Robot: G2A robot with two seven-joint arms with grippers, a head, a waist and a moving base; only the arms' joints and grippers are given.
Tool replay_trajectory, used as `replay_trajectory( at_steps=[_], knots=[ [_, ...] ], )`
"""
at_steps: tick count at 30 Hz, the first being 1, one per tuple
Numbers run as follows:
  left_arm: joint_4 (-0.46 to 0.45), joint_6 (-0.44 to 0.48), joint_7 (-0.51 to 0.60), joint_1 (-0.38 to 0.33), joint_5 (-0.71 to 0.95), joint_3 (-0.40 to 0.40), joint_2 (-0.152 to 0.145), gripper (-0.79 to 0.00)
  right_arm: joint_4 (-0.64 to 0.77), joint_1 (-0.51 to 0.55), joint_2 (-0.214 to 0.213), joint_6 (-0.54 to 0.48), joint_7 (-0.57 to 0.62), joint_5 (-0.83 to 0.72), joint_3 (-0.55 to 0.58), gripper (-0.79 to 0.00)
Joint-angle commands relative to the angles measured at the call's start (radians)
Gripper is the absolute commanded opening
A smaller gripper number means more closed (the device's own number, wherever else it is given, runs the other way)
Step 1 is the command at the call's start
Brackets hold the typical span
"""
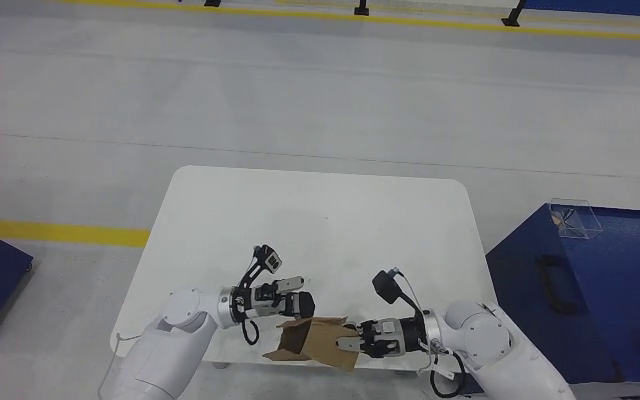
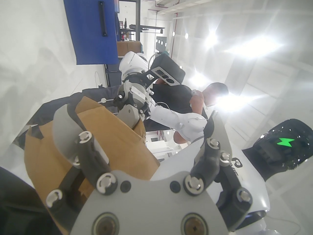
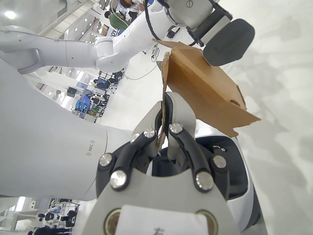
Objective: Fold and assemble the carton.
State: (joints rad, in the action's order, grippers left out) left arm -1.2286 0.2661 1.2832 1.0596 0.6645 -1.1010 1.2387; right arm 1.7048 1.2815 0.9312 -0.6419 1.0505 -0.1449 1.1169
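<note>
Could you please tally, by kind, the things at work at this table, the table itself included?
carton: 1
grippers: 2, the left gripper open, the right gripper shut on the carton
table: 1
Total: 4

White arms, grey-fingered right claw, silver screws

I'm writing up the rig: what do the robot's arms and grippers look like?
The left arm and right arm have glossy white shells, with black cables at the wrists. The left gripper and right gripper each have two pale grey fingers on black linkages with silver screws, and black oval pads.
</note>
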Motion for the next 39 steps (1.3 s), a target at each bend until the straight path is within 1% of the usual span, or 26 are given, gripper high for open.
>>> replay_trajectory(
  at_steps=[1, 37, 39],
  knots=[
    [0.0, -0.003, -0.001, 0.0, -0.001, 0.0, 0.0, 0.0, -0.001, 0.0, 0.0, 0.0, 0.001, 0.0, -0.001, -0.785],
    [0.0, -0.003, -0.001, 0.0, -0.001, 0.0, 0.0, 0.0, -0.001, 0.0, 0.0, 0.0, 0.001, 0.0, -0.001, -0.785],
    [-0.027, -0.01, -0.03, 0.003, -0.058, 0.001, -0.004, 0.0, 0.005, 0.001, 0.001, 0.016, -0.016, 0.008, 0.0, -0.785]
  ],
)
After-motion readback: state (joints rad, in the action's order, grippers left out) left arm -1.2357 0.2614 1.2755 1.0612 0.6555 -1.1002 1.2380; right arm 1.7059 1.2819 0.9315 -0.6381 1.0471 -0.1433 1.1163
